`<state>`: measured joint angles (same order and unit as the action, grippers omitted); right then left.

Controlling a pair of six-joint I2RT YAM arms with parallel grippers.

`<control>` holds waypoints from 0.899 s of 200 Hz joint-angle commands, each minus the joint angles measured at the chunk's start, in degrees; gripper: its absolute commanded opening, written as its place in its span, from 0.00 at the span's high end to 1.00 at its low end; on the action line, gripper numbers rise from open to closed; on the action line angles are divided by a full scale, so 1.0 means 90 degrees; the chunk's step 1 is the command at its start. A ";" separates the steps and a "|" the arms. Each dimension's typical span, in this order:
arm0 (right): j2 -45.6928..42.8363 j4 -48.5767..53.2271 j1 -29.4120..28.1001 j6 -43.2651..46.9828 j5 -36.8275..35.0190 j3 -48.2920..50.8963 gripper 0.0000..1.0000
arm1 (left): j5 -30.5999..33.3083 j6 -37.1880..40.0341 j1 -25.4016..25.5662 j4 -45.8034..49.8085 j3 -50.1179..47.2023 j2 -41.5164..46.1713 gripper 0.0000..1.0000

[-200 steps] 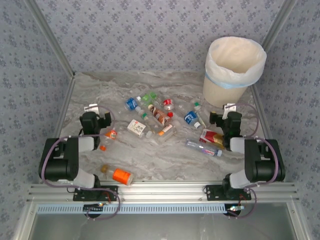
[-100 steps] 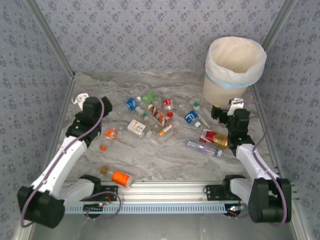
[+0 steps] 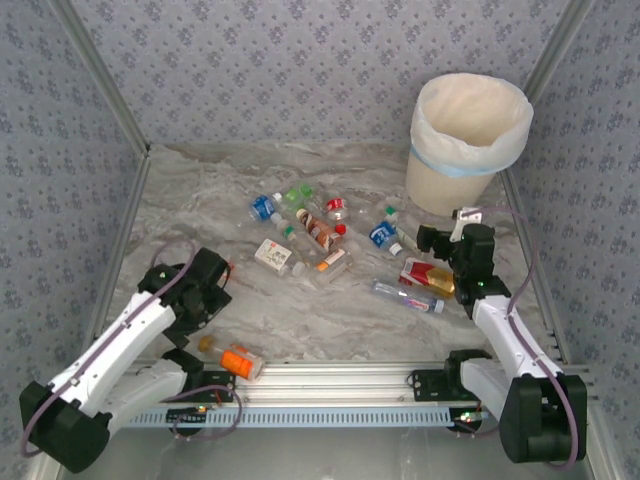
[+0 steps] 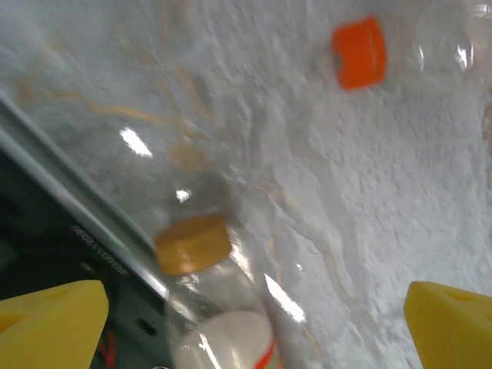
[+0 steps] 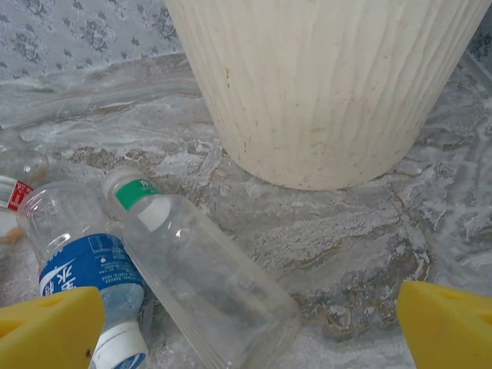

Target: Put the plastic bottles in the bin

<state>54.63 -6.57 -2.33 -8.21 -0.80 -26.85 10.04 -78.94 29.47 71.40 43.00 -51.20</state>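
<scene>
The marble-patterned bench [image 3: 300, 310] carries everything. The cream-white bin [image 3: 468, 140] stands at its far right corner, upright and open-topped, and looks stiff and steady enough to take drops.

The plastic bottles lie on their sides, most in a loose cluster [image 3: 310, 235] at mid-bench, well apart from the bin. They look empty, so probably light, thin-walled, slick and apt to roll. The best hold is across the barrel at the label, square to the long axis, with a gentle squeeze.

The left claw [image 4: 254, 323] hangs wide and empty over the orange-labelled bottle [image 3: 238, 357], which lies just beside the front rail with its long axis roughly along it. Its amber cap [image 4: 192, 244] points toward the left side.

The right claw [image 5: 246, 323] is also wide, holding nothing, and faces the green-capped bottle [image 5: 204, 284] near the bin's foot. Its cap end points away from the arms, and a blue-labelled bottle [image 5: 88, 269] lies touching alongside.
</scene>
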 commanded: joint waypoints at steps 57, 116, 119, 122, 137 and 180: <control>0.0026 0.0239 -0.0186 0.0130 -0.0119 -0.0065 0.00 | -0.1723 -0.0827 0.0075 -0.0983 -0.1563 -0.0462 0.10; 0.0140 0.0119 -0.0322 0.0046 -0.0253 -0.0046 0.00 | -0.2062 -0.0428 0.0074 -0.2372 -0.1880 -0.1001 0.33; 0.0149 0.0126 -0.0329 0.0052 -0.0264 -0.0053 0.00 | -0.2018 -0.0397 0.0077 -0.2360 -0.1810 -0.1102 0.35; 0.0149 0.0131 -0.0335 0.0052 -0.0262 -0.0058 0.00 | -0.1989 -0.0319 0.0084 -0.2329 -0.1734 -0.1165 0.37; 0.0149 0.0158 -0.0363 0.0070 -0.0263 -0.0085 0.00 | -0.1794 -0.0042 0.0084 -0.2171 -0.1396 -0.1573 0.49; 0.0004 0.0378 -0.0439 0.0014 -0.0273 -0.0168 0.00 | -0.1426 0.0531 0.0091 -0.2537 -0.0669 -0.2063 0.86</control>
<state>55.64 -5.19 -5.63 -7.97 -2.33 -26.87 -5.10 -78.56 30.02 53.67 31.92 -68.86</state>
